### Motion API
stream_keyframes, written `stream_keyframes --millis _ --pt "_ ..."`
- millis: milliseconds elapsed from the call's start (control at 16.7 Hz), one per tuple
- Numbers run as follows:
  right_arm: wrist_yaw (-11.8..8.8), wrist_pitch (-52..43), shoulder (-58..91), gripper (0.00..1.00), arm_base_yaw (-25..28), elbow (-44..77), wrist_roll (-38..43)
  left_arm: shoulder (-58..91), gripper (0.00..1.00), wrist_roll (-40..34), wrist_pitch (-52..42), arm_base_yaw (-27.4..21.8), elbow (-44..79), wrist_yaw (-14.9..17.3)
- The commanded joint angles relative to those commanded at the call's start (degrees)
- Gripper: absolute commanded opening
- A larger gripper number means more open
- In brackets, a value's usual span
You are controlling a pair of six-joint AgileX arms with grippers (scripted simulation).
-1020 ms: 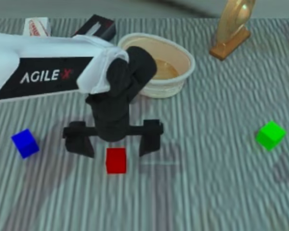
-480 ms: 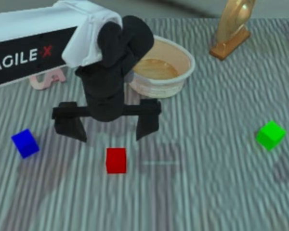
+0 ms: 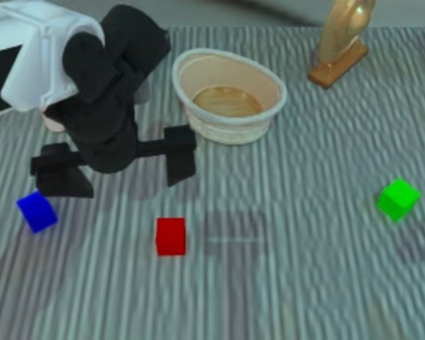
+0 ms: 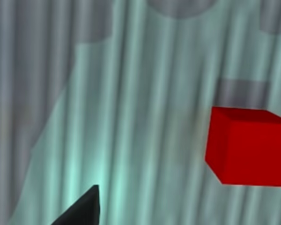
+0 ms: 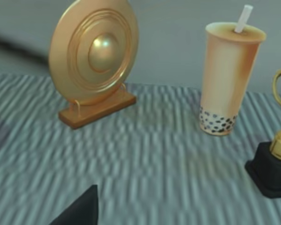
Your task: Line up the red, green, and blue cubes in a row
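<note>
Left gripper (image 3: 117,164), fingers spread wide and empty, hovers at left of frame between small blue cube (image 3: 37,211) and small red cube (image 3: 171,236); small green cube (image 3: 398,199) sits far right. Centre over blue before descending.

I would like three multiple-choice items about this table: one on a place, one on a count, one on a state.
1. Which cube lies nearest the table's right side?
A. red B. green C. blue

2. How many small cubes are on the table?
A. two B. three C. four

3. What is the left pincer doing?
A. open, holding nothing B. shut on the red cube C. shut on the blue cube

Key:
1 B: the green cube lies far right, the red cube mid-table, the blue cube at left.
2 B: one of each colour shows.
3 A: the left pincer has its fingers spread apart above the table, with no cube between.
</note>
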Motion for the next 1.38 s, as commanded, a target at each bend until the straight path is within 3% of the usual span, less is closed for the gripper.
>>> stream_keyframes --millis 360,780,1080,1380 --pt "0.3 -17.4 31.0 1.00 3.1 22.9 -7.4 -31.0 1.00 5.3 15.7 11.9 -24.3 -0.3" --pt "0.7 -39.6 73.1 1.00 7.0 50.1 -16.7 -70.7 1.00 19.7 36.8 24.6 -56.3 0.1" --pt "0.5 -50.4 92.1 1.00 9.2 65.6 -21.5 -88.6 1.00 30.0 49.3 29.6 -69.5 1.0" --pt "0.3 -54.5 100.0 1.00 10.1 73.1 -23.5 -97.3 1.00 35.4 55.8 31.3 -74.2 1.6"
